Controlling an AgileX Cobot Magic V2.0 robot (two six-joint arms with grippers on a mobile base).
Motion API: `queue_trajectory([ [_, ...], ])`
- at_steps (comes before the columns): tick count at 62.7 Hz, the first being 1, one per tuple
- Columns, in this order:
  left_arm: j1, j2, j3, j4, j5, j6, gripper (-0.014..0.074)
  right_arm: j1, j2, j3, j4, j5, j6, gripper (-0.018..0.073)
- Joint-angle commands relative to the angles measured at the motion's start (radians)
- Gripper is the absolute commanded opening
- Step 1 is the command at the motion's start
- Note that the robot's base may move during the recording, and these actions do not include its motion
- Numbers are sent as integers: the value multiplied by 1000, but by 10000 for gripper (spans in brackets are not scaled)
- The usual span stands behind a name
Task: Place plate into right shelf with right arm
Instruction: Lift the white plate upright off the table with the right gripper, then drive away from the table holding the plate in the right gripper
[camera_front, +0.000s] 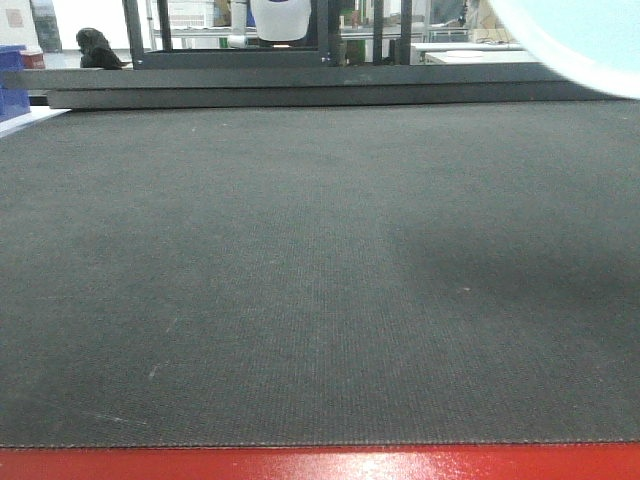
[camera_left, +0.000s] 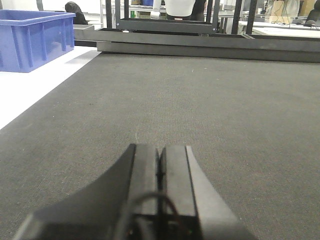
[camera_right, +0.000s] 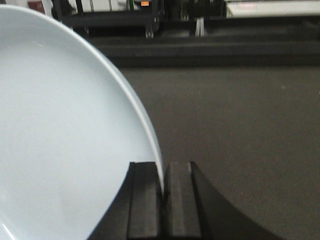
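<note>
Carrying the plate (camera_right: 65, 125) toward its place looks to be the step in hand. The right fingers (camera_right: 145, 200) are pinching its rim edge-on, and the white disc is spreading out to their left in the right wrist view. In the front view it is showing as a blurred pale arc in the top right corner, raised clear of the table (camera_front: 300, 280), with a dim shadow lying on the dark mat beneath.

The right shelf is not showing in any view, so I cannot tell how near it is. The next move is probably calling for a swing of the right arm further to the right. The plate should be held steady so the narrow grip on a glossy rim is not slipping, and let go only once it is resting on a shelf level.

The left fingers (camera_left: 145, 170) are pressed together on nothing, hovering low over the mat, well apart from the plate. A blue plastic bin (camera_left: 35, 40) is sitting on a white surface beside the mat's left side, and a low black frame (camera_front: 300, 85) is running along the far edge. Neither seems to be blocking a path to the right.
</note>
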Motion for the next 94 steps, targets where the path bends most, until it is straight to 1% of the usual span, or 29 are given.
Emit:
queue_trajectory([
  [1,-2,-10,10,-8,-90,-7,-128,-6,-66,5,6,-108,-6,48],
  [9,-2,-10,10,-8,-90,-7,-128,-6,-137,24,6,-104,-6,48],
  [16,-2,-10,10,-8,-90,-7,-128,-6,-157,24,6,-106,-6,48],
  [94,-2,-10,10,-8,-90,-7,-128,-6,-157,24,6,-106,-6,48],
])
